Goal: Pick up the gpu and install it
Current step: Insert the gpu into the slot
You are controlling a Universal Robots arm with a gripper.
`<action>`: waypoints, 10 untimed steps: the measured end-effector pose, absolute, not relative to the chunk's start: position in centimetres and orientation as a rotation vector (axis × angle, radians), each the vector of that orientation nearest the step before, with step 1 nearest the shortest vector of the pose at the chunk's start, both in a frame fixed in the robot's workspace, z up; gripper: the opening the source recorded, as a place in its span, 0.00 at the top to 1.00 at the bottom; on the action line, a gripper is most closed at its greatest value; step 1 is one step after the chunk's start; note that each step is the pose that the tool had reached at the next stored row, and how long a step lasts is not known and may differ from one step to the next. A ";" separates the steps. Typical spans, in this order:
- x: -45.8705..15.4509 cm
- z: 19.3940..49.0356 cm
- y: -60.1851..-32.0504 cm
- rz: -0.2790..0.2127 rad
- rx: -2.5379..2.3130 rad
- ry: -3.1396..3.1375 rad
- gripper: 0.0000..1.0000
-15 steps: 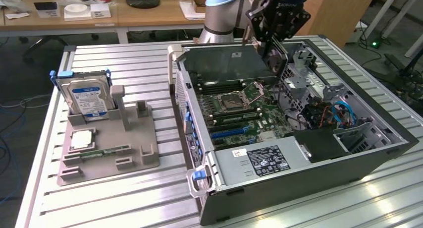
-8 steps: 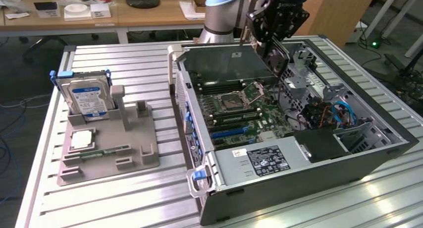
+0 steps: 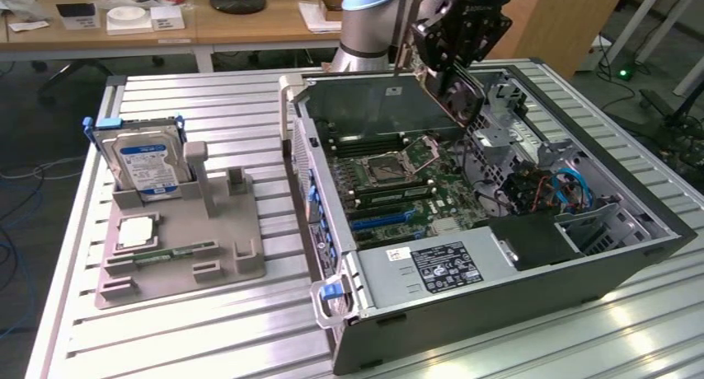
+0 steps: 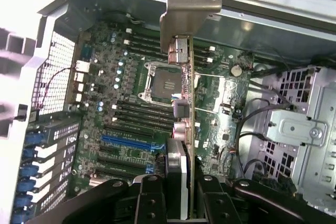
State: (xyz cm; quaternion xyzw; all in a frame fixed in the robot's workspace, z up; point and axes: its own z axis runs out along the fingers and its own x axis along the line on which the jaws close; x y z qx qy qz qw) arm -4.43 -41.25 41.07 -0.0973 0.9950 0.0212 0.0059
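Note:
My gripper (image 4: 181,200) is shut on the gpu (image 4: 185,103), which hangs edge-on between the two black fingers (image 4: 149,198). Its silver bracket (image 4: 186,3) points up toward the wrist camera, and the green board edge runs over the motherboard (image 4: 131,108), roughly above the CPU socket (image 4: 165,82). A blue expansion slot (image 4: 128,142) lies on the board to one side of the card. In the exterior view the gripper (image 3: 457,82) holds the gpu (image 3: 446,107) over the far part of the open computer case (image 3: 616,272), above the motherboard.
A grey holder (image 3: 181,247) on the slatted table, at the exterior view's left, carries a blue-labelled hard drive (image 3: 148,161), a processor (image 3: 134,231) and a memory stick (image 3: 176,253). Inside the case are a power supply (image 3: 440,268), cables (image 3: 550,189) and a drive cage (image 4: 304,129).

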 end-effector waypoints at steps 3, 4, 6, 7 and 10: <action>-4.4 41.1 -41.3 0.067 -0.352 3.110 0.72; -4.4 41.1 -41.3 0.067 -0.364 3.109 0.72; -4.4 41.1 -41.3 0.067 -0.385 3.106 0.72; -4.4 41.1 -41.3 0.067 -0.396 3.105 0.72; -4.4 41.1 -41.3 0.067 -0.439 3.100 0.72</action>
